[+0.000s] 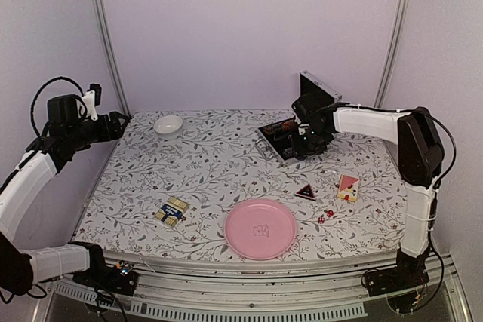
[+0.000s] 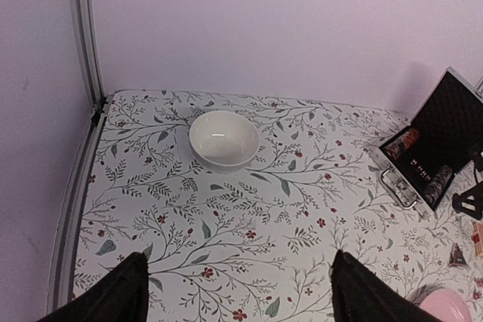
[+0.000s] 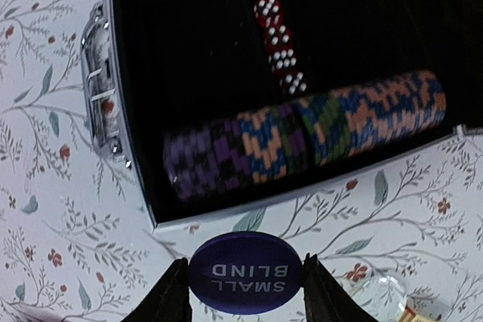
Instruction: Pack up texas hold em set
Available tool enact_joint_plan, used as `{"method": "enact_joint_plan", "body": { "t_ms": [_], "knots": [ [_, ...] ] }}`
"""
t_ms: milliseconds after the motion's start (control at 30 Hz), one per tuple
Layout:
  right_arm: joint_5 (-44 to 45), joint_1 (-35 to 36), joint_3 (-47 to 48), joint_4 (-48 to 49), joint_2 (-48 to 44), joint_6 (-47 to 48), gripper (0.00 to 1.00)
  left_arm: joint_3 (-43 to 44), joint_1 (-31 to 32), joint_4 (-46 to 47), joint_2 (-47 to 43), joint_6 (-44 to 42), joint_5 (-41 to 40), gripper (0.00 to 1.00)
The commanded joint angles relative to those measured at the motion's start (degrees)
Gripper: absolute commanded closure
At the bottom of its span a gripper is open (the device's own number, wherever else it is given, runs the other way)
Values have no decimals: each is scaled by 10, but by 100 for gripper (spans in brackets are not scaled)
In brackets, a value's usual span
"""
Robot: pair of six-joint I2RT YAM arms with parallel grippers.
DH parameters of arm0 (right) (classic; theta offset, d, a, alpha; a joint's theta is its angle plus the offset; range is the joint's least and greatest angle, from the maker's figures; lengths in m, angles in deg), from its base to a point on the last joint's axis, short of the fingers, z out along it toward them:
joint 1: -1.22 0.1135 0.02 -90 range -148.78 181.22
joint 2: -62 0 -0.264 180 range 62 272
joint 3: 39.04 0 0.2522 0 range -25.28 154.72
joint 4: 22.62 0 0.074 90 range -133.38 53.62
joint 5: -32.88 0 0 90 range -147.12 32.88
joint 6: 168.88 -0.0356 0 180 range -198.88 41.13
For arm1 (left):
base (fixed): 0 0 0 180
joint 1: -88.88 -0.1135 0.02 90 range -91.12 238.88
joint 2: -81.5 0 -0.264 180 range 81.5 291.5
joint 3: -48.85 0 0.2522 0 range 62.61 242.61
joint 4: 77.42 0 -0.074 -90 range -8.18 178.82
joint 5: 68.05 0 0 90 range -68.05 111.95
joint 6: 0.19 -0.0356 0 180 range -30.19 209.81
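White "SMALL BLIND" on blue round button [image 3: 246, 269], upside down in right wrist view.

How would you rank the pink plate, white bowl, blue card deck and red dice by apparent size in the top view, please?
Largest: pink plate
Next: white bowl and blue card deck, too alike to rank
Smallest: red dice

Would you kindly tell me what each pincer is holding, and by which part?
The right pincer grips the blue SMALL BLIND button by its opposite edges. The left pincer is open and holds nothing.
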Motion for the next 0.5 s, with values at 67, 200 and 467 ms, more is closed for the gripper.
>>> {"method": "enact_joint_plan", "body": {
  "t_ms": [67,200,467],
  "knots": [
    [-23,-46,142,29,92,67,53,2,-5,2,0,-7,-3,17],
    [-52,-58,234,35,162,86,53,2,-6,2,4,-8,-10,17],
    [-95,-61,306,40,244,107,53,2,-6,2,16,-8,-10,17]
  ]
}}
